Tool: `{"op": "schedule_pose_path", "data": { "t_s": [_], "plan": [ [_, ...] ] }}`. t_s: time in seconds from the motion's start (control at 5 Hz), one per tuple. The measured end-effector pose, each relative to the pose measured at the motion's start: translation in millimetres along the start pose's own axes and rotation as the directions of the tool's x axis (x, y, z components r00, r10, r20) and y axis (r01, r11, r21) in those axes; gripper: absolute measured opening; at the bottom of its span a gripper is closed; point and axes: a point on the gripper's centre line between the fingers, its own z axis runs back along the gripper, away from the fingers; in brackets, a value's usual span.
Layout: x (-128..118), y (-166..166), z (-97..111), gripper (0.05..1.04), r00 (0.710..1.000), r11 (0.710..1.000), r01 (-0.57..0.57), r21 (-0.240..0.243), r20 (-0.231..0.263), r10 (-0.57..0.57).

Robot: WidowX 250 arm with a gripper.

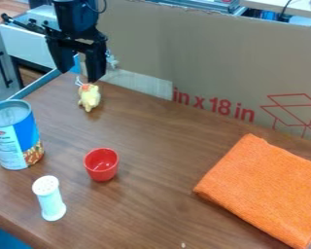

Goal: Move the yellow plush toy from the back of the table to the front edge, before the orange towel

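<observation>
So the black pincer (79, 75) is spread wide with nothing gripped. Yellow toy (89, 97) is just below it, seemingly held up by the table (151, 146). Red cup (101, 164) is well apart from the pincer, sitting on its base, so its mouth faces up.

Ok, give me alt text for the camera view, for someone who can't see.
A black robot end effector, fingers open, hangs near a yellow toy animal at the back of a wooden table. Nearer the camera stand a blue-labelled can, a red cup and a white shaker, with a folded orange cloth at right.
</observation>
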Motion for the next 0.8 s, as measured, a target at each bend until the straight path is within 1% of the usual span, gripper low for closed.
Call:
{"op": "schedule_pose_path", "data": {
  "t_s": [0.2,0.4,0.6,0.8],
  "plan": [
    [-3,-2,-12,1.008,0.999,1.0,0.0,-0.015,-0.036,-0.001],
    [9,0,-21,1.008,0.996,0.988,-0.08,-0.132,0.02,0.083],
    [16,16,-28,1.008,0.983,0.974,-0.175,-0.142,0.034,0.182],
    [23,25,-51,1.008,0.963,0.957,-0.268,-0.116,-0.046,0.264]
  ]
}}
